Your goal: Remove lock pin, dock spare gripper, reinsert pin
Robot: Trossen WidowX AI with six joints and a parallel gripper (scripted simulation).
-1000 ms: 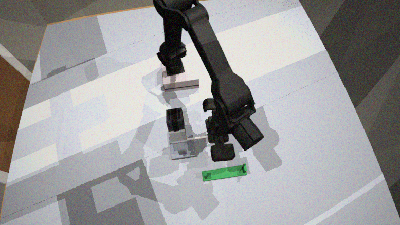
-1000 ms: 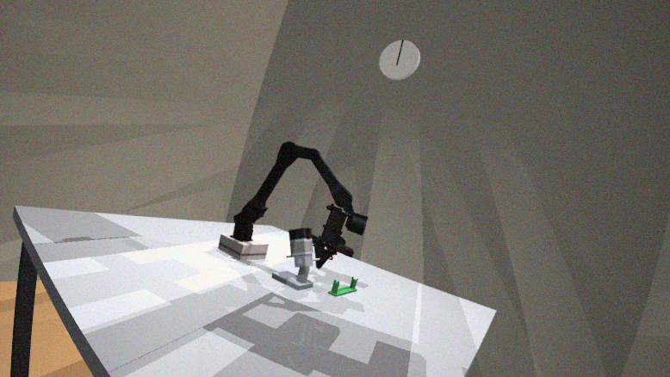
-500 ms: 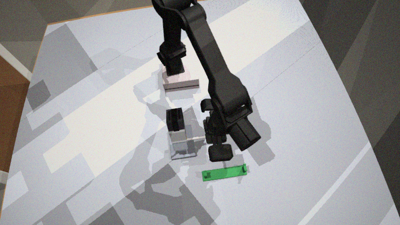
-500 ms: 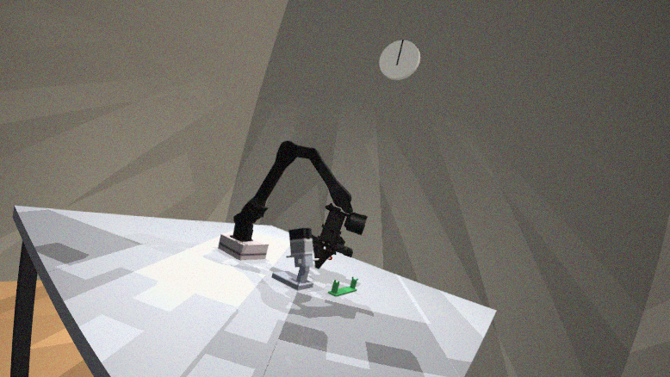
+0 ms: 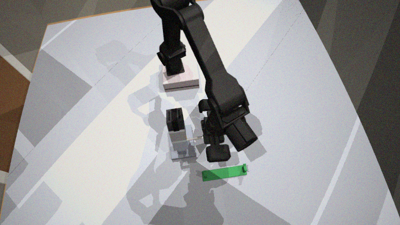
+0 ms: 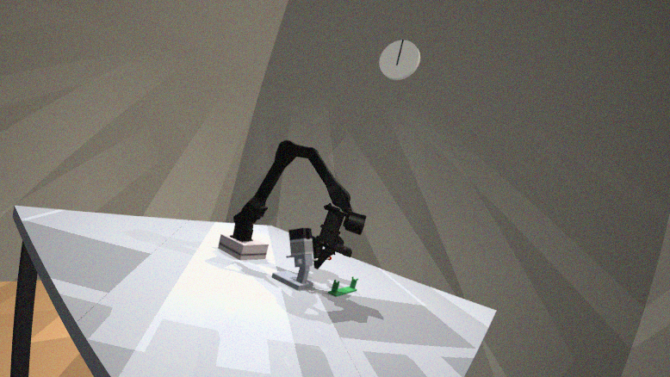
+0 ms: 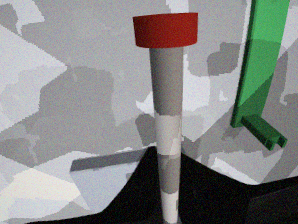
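The spare gripper (image 5: 175,118) (image 6: 300,234), a block with a black top, stands upright on the grey mount. The mount's base plate (image 5: 183,157) (image 6: 285,279) lies on the table. My gripper (image 5: 204,137) (image 6: 317,256) (image 7: 157,152) is beside the mount, shut on the lock pin (image 5: 196,138) (image 7: 169,100). The pin's red head (image 7: 166,31) (image 6: 329,257) points away from the mount. Its light shank runs sideways from my fingers to the socket. A thin light stub (image 6: 289,256) shows on the socket's other side. How deep the pin sits inside is hidden.
A green cradle (image 5: 223,173) (image 6: 344,291) (image 7: 267,55) with two small upright posts lies empty on the table, close to the mount and below my wrist. The arm's pale base block (image 5: 181,82) (image 6: 244,248) stands behind the mount.
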